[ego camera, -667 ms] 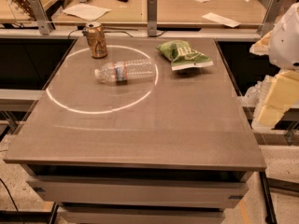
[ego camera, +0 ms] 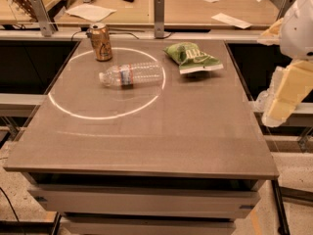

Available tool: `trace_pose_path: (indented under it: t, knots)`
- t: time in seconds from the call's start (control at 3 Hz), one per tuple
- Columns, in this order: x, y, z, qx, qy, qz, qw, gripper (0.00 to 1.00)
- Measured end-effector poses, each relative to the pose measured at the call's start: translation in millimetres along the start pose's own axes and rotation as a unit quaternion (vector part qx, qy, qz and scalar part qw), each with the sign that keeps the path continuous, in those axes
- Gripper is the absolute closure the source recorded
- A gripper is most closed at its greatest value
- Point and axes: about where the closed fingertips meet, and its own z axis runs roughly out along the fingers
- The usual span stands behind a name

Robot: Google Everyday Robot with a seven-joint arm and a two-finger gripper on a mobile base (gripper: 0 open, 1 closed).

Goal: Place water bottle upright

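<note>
Your gripper (ego camera: 283, 99) hangs off the table's (ego camera: 171, 141) right edge, out at 3 o'clock, clear of everything, and whether it's open or closed you can't tell from here. Look across to 10 o'clock from it: there's the water bottle (ego camera: 131, 75), lying flat on its side, white cap pointing to 9 o'clock, inside the white ring of light (ego camera: 73, 112) on the tabletop. At the bottle's 11 o'clock the gold-brown can (ego camera: 101, 42) stands upright on the ring's line, near but not touching. At the bottle's 2 o'clock, outside the ring, lies the green snack bag (ego camera: 193, 58). Papers (ego camera: 90, 11) sit on the desk at 12
</note>
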Motion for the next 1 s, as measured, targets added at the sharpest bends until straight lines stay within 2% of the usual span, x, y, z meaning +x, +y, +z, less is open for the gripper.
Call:
trace_pose_path:
  t: [0.33, 0.67, 1.0]
  knots:
    - [-30, -22, -15, 0.008, -0.018, -0.052, 0.9985, 0.00]
    - [-66, -48, -17, -0.010, -0.046, -0.086, 0.9951, 0.00]
    - [-101, -56, -18, -0.011, -0.091, -0.091, 0.9916, 0.00]
